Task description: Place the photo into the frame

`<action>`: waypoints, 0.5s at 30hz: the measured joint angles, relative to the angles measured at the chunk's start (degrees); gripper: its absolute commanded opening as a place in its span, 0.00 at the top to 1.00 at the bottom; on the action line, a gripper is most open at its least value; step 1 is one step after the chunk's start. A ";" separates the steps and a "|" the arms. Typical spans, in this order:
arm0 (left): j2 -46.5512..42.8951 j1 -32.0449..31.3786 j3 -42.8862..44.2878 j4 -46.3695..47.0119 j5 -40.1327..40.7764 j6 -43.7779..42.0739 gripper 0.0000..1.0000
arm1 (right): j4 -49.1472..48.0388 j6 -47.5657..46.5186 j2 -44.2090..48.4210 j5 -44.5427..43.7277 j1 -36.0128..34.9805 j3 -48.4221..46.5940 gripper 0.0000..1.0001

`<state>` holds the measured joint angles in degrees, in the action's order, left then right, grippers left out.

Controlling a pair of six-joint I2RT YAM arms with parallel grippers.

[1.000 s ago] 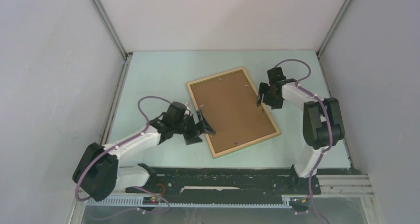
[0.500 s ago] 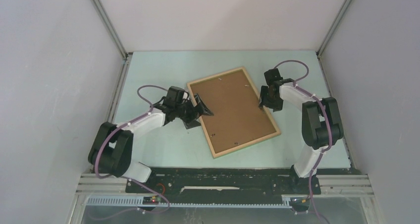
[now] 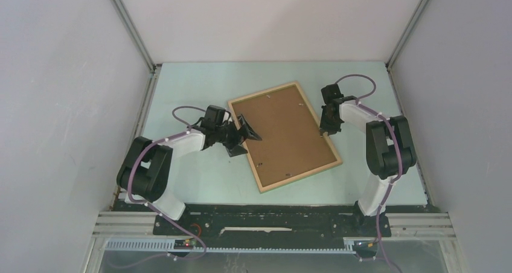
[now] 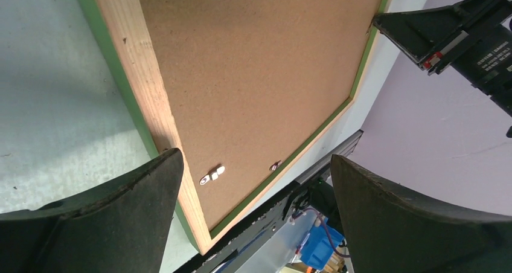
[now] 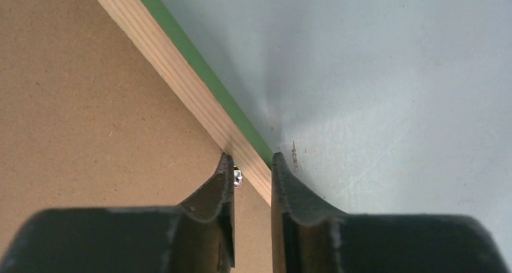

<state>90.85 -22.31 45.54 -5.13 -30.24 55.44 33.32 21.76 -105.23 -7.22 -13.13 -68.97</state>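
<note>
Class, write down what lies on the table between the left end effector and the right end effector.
The frame, wood side up, spans the stretch from the left end effector to the right end effector; the top view shows it.

Frame [image 3: 302, 174]: flat on the middle of the surface [image 3: 193, 92], askew.
Photo [image 3: 281, 134]: inside the frame, back upward.
Left end effector [image 4: 256, 158]: astride the frame's left edge.
Right end effector [image 5: 252, 159]: opposite, astride the frame's right rail.

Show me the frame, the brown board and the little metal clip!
frame [image 4: 144, 73], left wrist view, on its wooden side rail.
brown board [image 3: 284, 134], top view, on its middle.
metal clip [image 5: 237, 176], right wrist view, on its shiny head.
</note>
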 measured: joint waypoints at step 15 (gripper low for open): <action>1.44 3.26 -0.11 6.86 -4.96 3.19 0.00 | -1.40 1.81 0.81 2.12 -0.68 0.13 0.56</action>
<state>92.29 -19.05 45.43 1.74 -35.20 58.63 31.92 23.57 -104.42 -5.10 -13.80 -68.84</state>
